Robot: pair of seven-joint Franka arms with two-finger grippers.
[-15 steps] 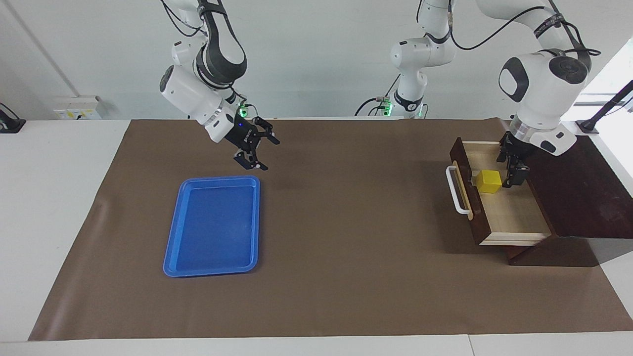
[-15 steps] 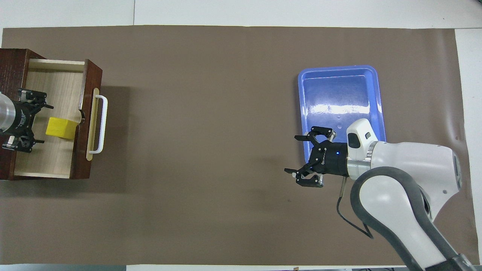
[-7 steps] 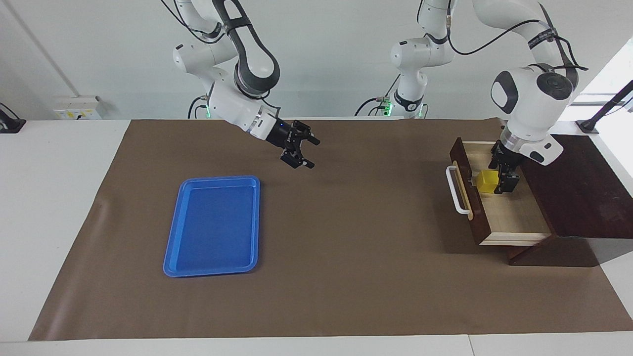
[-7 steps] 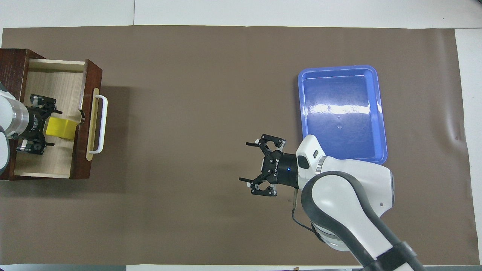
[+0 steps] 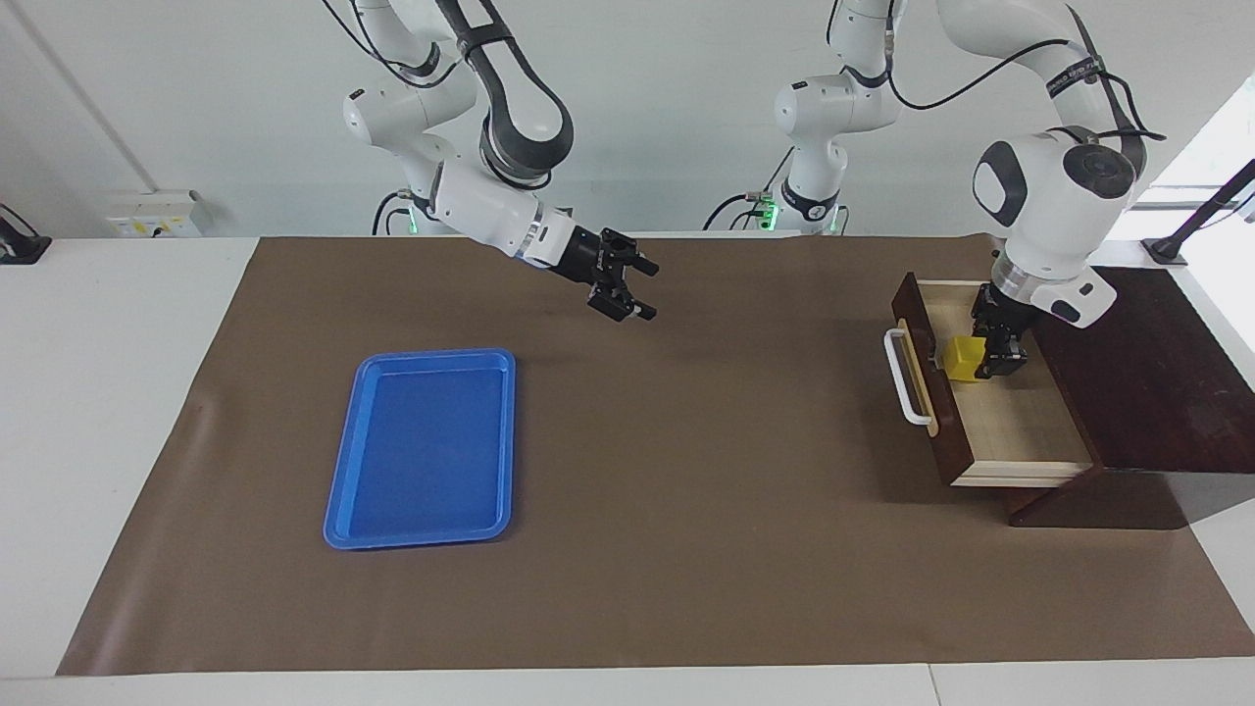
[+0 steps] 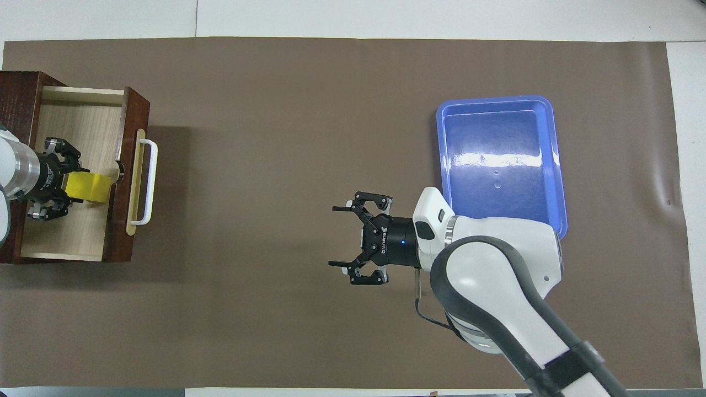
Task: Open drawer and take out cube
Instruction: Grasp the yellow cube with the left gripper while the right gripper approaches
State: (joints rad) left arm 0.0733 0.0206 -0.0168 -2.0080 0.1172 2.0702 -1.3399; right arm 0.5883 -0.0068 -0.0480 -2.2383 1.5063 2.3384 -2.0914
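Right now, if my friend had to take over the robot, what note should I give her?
Left end effector: shut on the small bright yellow cube, down inside the open dark brown wooden drawer.
Right end effector: open, holding nothing, up over the bare brown mat beside the flat blue plastic tray.
Done: drawer pulled open, cube gripped.
Left: lift the cube out of the drawer.

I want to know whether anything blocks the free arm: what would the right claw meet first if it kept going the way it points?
Probably only the brown mat; the open right claw points at bare mat toward the drawer, though depth is unclear.
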